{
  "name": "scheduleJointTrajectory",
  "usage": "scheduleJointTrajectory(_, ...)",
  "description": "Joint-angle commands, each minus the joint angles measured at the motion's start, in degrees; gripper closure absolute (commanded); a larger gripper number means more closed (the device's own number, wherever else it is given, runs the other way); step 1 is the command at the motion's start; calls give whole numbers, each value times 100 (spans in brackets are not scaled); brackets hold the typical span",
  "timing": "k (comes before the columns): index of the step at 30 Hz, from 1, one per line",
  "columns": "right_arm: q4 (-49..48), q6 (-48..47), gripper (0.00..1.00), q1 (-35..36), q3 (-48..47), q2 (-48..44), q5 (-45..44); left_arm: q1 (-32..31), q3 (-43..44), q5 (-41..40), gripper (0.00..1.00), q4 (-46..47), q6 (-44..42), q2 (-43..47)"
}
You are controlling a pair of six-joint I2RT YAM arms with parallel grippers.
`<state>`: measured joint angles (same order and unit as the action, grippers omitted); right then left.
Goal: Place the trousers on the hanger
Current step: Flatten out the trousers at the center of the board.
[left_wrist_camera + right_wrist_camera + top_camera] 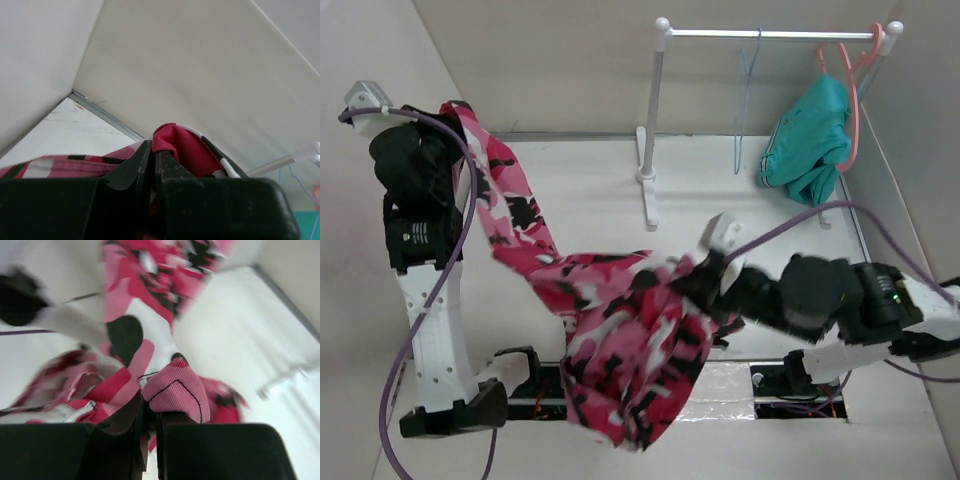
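The pink, white and black camouflage trousers (620, 330) hang in the air, stretched between my two grippers, with a bunch drooping toward the table's near edge. My left gripper (448, 115), raised high at the far left, is shut on one end of the cloth (182, 147). My right gripper (688, 278), lower at mid-table, is shut on another fold (175, 390). The thin pale-blue hanger (748, 100) hangs on the white rack rail near its middle, apart from both grippers.
A white garment rack (655, 130) stands at the back centre-right. A coral-pink hanger (852, 90) on its rail carries a teal garment (810, 140). White walls close in the left, back and right. Purple cables loop round both arms.
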<state>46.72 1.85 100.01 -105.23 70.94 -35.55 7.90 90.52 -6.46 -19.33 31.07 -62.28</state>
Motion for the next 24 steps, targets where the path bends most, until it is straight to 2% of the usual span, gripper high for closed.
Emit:
scheduleJointTrajectory(1, -994, 254, 100, -1338, 1237, -1716, -867, -200, 63, 776, 100, 403, -57, -652)
scheduleJointTrajectory(2, -1120, 290, 100, -2248, 2016, -2028, -683, -384, -242, 725, 100, 517, -48, -767)
scheduleJointTrajectory(4, -999, 422, 100, -3018, 2505, -2505, -550, -903, -684, 313, 100, 782, -92, -1144)
scheduleJointTrajectory(5, -920, 422, 100, -3666, 2673, -2541, -436, -1044, -781, 286, 100, 834, -66, -1285)
scheduleJointTrajectory(7, -814, 369, 100, -4197, 3025, -2471, -51, -1500, -895, 242, 99, 905, -14, -1777)
scheduleJointTrajectory(8, -814, 360, 100, -4409, 3139, -2323, 204, -1659, -948, 172, 95, 905, -5, -1918)
scheduleJointTrajectory(11, -875, 448, 100, -5069, 3640, -2172, 346, -2204, -1245, -83, 65, 1019, 4, -2174)
scheduleJointTrajectory(12, -953, 457, 100, -5348, 3780, -2207, 373, -2318, -1360, -179, 52, 1071, 4, -2105)
scheduleJointTrajectory(14, -1515, 352, 100, -5666, 4299, -2329, 739, -2669, -1815, -145, 46, 1203, 22, -1946)
scheduleJointTrajectory(16, -1849, 282, 100, -6139, 4554, -2418, 1136, -3012, -2125, -355, 47, 1204, 31, -1613)
scheduleJointTrajectory(17, -1894, 264, 100, -6264, 4581, -2400, 1416, -3431, -2553, -443, 49, 1230, 31, -1481)
scheduleJointTrajectory(18, -1895, 237, 100, -6361, 4590, -2383, 1498, -3644, -2774, -540, 58, 1248, 48, -1184)
scheduleJointTrajectory(21, -1956, 132, 100, -6511, 4608, -2374, 1595, -4381, -3907, -498, 68, 1361, 293, -621)
scheduleJointTrajectory(23, -2009, 62, 100, -6660, 4608, -2418, 1717, -4717, -4662, -462, 68, 1520, 495, -522)
scheduleJointTrajectory(24, -2026, 35, 100, -6661, 4608, -2427, 1779, -4989, -4849, -183, 62, 1616, 601, -591)
